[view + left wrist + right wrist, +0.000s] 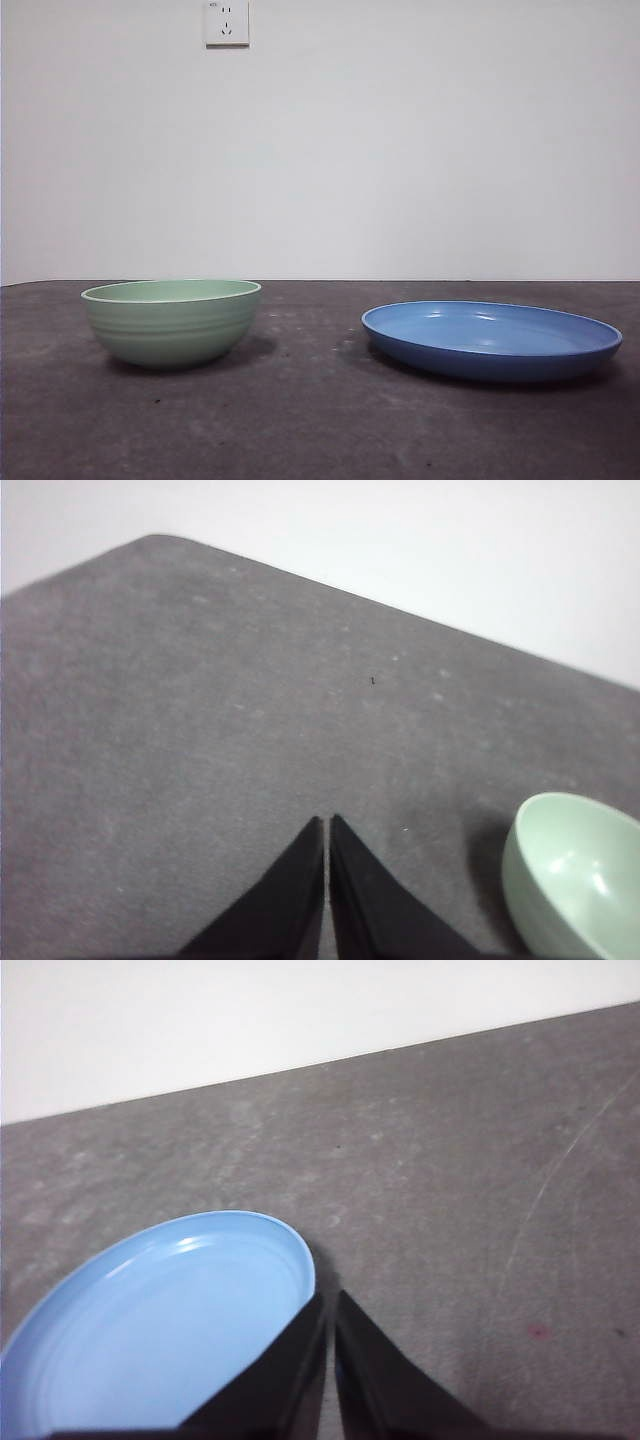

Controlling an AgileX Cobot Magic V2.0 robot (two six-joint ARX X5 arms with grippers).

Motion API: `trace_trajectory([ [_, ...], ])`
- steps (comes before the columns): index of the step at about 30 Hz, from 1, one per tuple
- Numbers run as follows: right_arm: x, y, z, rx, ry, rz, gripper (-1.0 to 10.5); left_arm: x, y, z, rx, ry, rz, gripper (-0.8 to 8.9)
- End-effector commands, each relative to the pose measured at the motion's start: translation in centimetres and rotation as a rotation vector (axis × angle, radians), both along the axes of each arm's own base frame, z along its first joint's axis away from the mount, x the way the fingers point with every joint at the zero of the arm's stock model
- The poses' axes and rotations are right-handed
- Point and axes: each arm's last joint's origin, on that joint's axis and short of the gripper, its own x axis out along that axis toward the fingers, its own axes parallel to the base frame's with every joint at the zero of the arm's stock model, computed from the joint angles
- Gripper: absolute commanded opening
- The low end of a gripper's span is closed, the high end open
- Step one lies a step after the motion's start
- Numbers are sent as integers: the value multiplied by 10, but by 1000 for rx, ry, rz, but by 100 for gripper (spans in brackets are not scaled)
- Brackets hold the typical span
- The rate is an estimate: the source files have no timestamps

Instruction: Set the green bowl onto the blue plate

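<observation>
On dark felt-like table (320, 420), ridged green bowl (171, 322), glossy shallow blue plate (490, 340)

Green bowl (171, 322): pale sage green, faint horizontal ridges on outer wall, lighter rim, inside paler mint. Blue plate (491, 340): glossy medium blue, darker under the rim, white glare spots inside. Tabletop (320, 430): dark grey, mottled, light speckles. Wall (400, 140): plain white, white socket (227, 22). Left end effector (327, 825) and right end effector (330, 1300): both matte black.
</observation>
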Motion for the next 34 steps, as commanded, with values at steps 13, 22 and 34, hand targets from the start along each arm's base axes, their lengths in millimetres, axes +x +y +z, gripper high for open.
trace_trajectory([
  [13, -14, 1, 60, 71, -160, 8, 8, -13, -2, 55, -129, -77, -58, 9],
  [22, -23, 1, 114, 11, -103, 24, 9, -15, -5, 109, -26, -2, -190, 9],
  [34, 1, 7, 168, -94, 228, 280, 9, 7, -14, 155, 63, 222, -533, 9],
])
